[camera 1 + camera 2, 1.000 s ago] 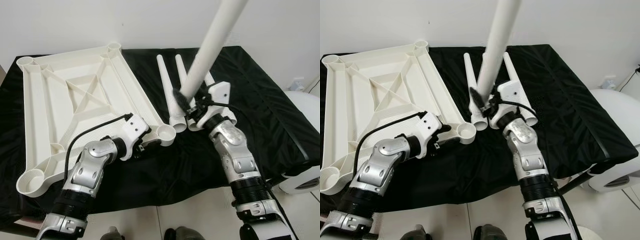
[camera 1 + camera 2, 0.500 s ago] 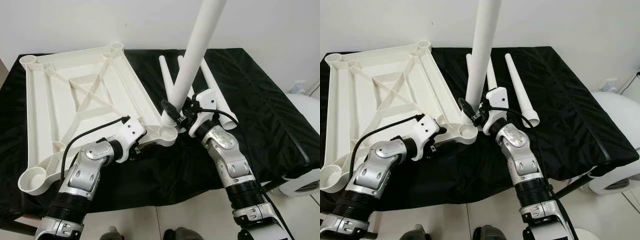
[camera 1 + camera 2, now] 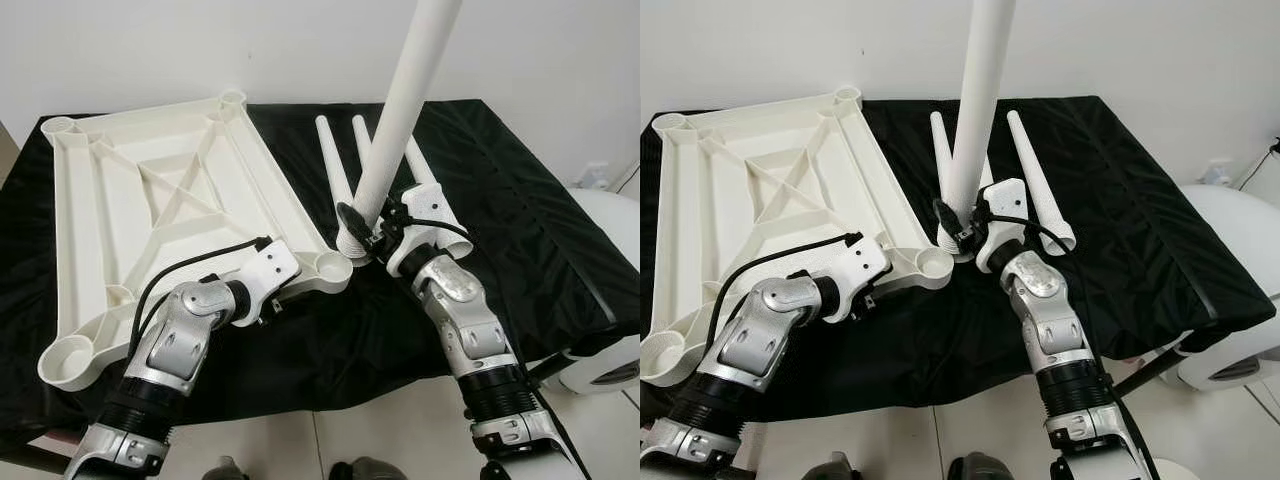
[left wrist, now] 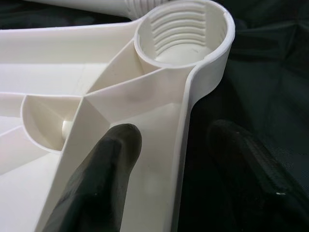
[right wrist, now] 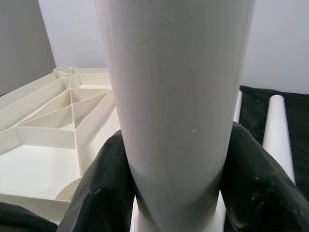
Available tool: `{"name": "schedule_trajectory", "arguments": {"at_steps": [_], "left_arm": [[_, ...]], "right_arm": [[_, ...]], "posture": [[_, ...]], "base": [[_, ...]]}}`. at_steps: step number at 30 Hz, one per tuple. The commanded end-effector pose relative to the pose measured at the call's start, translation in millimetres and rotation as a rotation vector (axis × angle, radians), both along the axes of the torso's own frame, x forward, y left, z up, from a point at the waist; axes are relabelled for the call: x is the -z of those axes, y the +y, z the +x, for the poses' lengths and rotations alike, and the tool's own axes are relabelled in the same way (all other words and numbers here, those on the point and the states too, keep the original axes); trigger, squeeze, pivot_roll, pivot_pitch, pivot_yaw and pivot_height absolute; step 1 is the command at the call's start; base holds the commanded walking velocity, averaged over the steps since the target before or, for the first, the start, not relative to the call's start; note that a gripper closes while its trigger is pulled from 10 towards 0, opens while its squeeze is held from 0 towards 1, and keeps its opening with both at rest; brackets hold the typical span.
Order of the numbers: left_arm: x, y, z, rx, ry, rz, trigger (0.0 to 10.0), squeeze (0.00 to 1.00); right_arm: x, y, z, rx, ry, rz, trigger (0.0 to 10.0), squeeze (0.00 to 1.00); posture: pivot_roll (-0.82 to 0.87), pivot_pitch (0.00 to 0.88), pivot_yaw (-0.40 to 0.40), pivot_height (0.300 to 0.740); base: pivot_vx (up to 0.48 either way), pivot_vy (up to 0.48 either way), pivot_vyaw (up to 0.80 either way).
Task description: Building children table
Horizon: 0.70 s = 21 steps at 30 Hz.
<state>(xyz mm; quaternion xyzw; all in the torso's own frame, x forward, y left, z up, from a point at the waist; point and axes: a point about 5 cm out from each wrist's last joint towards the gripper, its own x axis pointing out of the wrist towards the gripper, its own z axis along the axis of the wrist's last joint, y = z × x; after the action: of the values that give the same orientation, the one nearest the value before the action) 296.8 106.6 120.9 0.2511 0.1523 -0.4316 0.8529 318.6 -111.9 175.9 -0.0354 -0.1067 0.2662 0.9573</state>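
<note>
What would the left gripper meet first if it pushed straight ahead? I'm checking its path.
Probably the threaded corner socket of the white plastic tabletop: the left gripper, fingers straddling the rim, points toward it. Depth is uncertain.

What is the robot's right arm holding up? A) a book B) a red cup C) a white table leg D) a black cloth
C: the right end effector is closed around a long white table leg that stands nearly upright, its threaded bottom end close beside the corner socket of the upside-down tabletop.
</note>
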Motion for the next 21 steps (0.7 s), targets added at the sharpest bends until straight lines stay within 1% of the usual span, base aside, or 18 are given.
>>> {"name": "schedule_trajectory", "arguments": {"at_steps": [1,3,5,11,13,15,16,18,19,20,21], "left_arm": [[16,14.7,2.1,-0.138,0.015,0.087,10.0,0.00],[18,17.4,1.9,-0.137,0.027,0.119,10.0,0.00],[17,17.9,2.1,-0.135,0.026,0.122,10.0,0.00],[12,21.4,5.1,-0.153,0.036,0.114,10.0,0.00],[5,24.4,7.2,-0.163,0.029,0.092,10.0,0.00],[5,24.4,7.2,-0.163,0.029,0.092,10.0,0.00],[3,27.2,7.3,-0.169,0.034,0.090,10.0,0.00],[9,33.4,2.4,-0.148,0.062,0.142,10.0,0.00],[9,33.4,2.4,-0.148,0.062,0.142,10.0,0.00],[13,35.0,0.0,-0.138,0.077,0.164,10.0,0.00],[17,35.2,-2.5,-0.135,0.096,0.163,10.0,0.00]], "right_arm": [[-4,-3.2,-0.5,0.020,-0.014,0.000,10.0,0.00],[-4,-4.3,0.2,0.027,-0.016,-0.004,10.0,0.00],[-4,-4.5,0.5,0.029,-0.016,-0.004,10.0,0.00],[-4,-4.1,1.3,0.033,-0.019,-0.005,10.0,0.00],[-5,-3.7,1.6,0.037,-0.022,-0.006,10.0,0.00],[-5,-3.7,1.6,0.037,-0.022,-0.006,10.0,0.00],[-5,-3.6,1.8,0.039,-0.023,-0.005,10.0,0.00],[-4,-3.8,2.2,0.042,-0.024,-0.006,10.0,0.00],[-4,-3.8,2.2,0.042,-0.024,-0.006,10.0,0.00],[-4,-3.8,2.3,0.042,-0.024,-0.006,10.0,0.00],[-4,-3.7,2.5,0.043,-0.025,-0.006,10.0,0.00]], "posture": [[0.00,0.000,-0.008,0.740],[0.00,0.000,-0.008,0.740],[0.00,0.000,-0.008,0.740],[0.01,0.000,-0.003,0.740],[0.01,0.000,-0.002,0.740],[0.01,0.000,-0.002,0.740],[0.01,0.000,-0.003,0.740],[0.01,0.000,-0.002,0.740],[0.01,0.000,-0.002,0.740],[0.01,0.000,-0.002,0.740],[0.01,0.000,-0.001,0.740]], "base": [[0.000,0.000,0.00],[0.000,0.000,0.00],[0.000,0.000,0.00],[0.000,0.000,0.00],[0.000,0.000,0.00],[0.000,0.000,0.00],[0.000,0.000,0.00],[0.000,0.000,0.00],[0.000,0.000,0.00],[0.000,0.000,0.00],[0.000,0.000,0.00]]}}
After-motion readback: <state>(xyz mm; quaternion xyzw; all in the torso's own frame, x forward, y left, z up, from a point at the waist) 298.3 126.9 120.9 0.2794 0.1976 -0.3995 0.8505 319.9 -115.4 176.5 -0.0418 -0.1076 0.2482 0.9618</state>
